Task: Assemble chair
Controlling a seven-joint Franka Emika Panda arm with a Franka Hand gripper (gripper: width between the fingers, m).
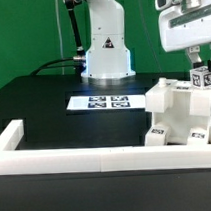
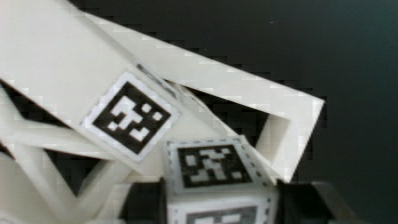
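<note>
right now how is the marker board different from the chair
The marker board lies thin and flat on the table; the chair stands up as chunky blocks. The marker board lies alone mid-table; the chair stands by the border rail at the exterior view's right, with the gripper closed on its top piece. Both are white with black-and-white tags.

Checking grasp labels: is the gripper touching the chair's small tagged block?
Touching. The wrist view shows the gripper closed on the tagged block, a finger pressed against each side.
</note>
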